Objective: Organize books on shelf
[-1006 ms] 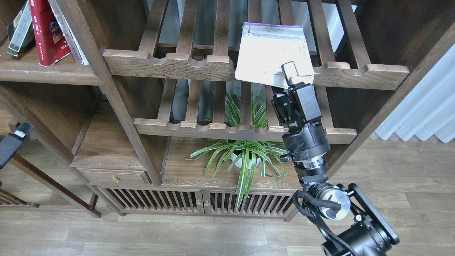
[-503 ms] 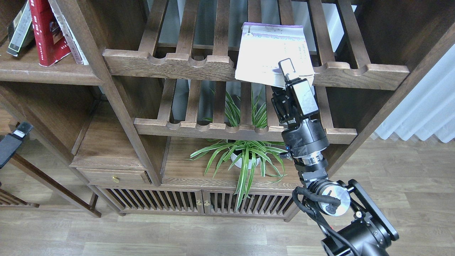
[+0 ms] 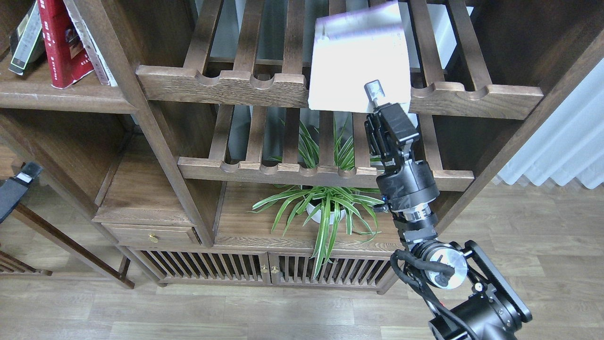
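Note:
My right gripper (image 3: 377, 97) is shut on the lower right corner of the cream-white book with a purple top band (image 3: 356, 61). It holds the book up in front of the upper slatted rack (image 3: 226, 85). The red book (image 3: 61, 42) and the grey-black book with a pale green panel (image 3: 24, 42) lean on the solid dark-brown shelf (image 3: 61, 100) at the top left. A thin white book (image 3: 92, 45) leans against the red one. My left gripper (image 3: 19, 182) shows only as a black tip at the left edge, low and far from the books.
A second slatted rack (image 3: 302, 172) sits below the first. A spider plant in a white pot (image 3: 325, 208) stands under it, just left of my right arm. The cabinet upright (image 3: 155, 127) separates the shelf from the racks. A white curtain (image 3: 566, 146) hangs at the right.
My right gripper has barely moved but has shut on the cream-white book in front of the upper rack; the book is blurred by motion. The left gripper has barely moved.

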Controlling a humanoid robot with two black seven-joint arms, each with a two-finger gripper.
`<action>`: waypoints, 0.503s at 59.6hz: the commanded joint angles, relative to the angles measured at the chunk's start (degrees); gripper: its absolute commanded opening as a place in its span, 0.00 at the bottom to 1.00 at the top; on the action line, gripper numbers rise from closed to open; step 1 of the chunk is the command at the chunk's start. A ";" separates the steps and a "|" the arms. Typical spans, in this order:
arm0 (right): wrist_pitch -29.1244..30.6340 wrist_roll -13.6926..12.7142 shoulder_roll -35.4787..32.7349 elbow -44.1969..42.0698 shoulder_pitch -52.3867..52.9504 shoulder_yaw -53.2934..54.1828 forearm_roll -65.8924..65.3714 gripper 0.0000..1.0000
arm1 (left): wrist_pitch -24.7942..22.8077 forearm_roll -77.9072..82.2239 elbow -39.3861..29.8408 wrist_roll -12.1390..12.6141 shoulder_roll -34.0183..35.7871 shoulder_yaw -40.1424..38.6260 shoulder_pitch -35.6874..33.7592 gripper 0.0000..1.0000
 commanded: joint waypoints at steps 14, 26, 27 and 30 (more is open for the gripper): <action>3.86 -0.04 -2.04 0.19 -6.86 -5.95 0.00 0.04 | 0.00 -18.92 0.91 0.62 1.35 11.41 0.09 1.00; 3.86 -0.48 -2.57 0.37 -11.52 -7.98 -0.61 0.04 | 0.00 -29.82 0.65 0.53 1.44 22.22 0.09 1.00; 3.86 -0.56 -2.57 0.37 -11.78 -7.98 -0.62 0.04 | 0.00 -30.09 0.48 0.53 1.44 22.57 0.09 1.00; 3.86 -1.44 -2.57 0.37 -13.10 -7.98 -1.23 0.04 | 0.00 -31.58 -0.14 0.18 1.35 24.33 0.09 1.00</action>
